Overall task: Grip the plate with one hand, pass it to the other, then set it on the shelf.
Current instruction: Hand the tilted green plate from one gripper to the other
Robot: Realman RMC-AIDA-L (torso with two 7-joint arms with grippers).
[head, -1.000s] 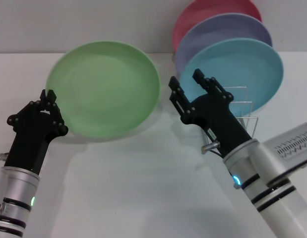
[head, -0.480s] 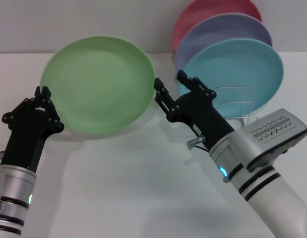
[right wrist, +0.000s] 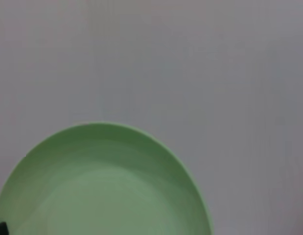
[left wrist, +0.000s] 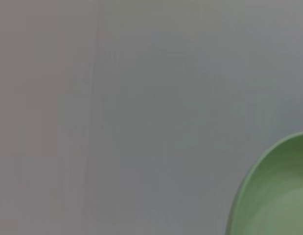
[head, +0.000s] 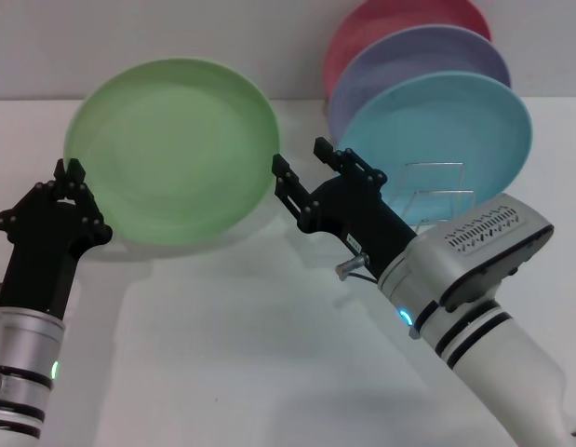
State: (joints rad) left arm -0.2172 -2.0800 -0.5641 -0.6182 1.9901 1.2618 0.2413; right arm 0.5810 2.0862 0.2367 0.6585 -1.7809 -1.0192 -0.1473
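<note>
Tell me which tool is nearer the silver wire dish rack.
Right. The right tool sits just in front of the silver wire dish rack, open by the round light green plate's edge. The left tool grips that plate's far side, well away.

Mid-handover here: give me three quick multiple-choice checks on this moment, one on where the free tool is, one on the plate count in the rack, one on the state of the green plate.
1. Where is the right tool?
A. At the green plate's right edge
B. Down on the table by the left arm
C. Inside the shelf

2. How many plates stand in the shelf?
A. One
B. Three
C. Five

3. What state is the green plate in?
A. Flat on the table
B. Slotted in the shelf
C. Held up by its edge, tilted towards the head camera

Answers:
1. A: its open fingers sit right beside the plate's right rim.
2. B: a pink, a lavender and a turquoise plate stand one behind another.
3. C: the left tool is shut on its lower left rim, and the plate casts a shadow on the table below.
</note>
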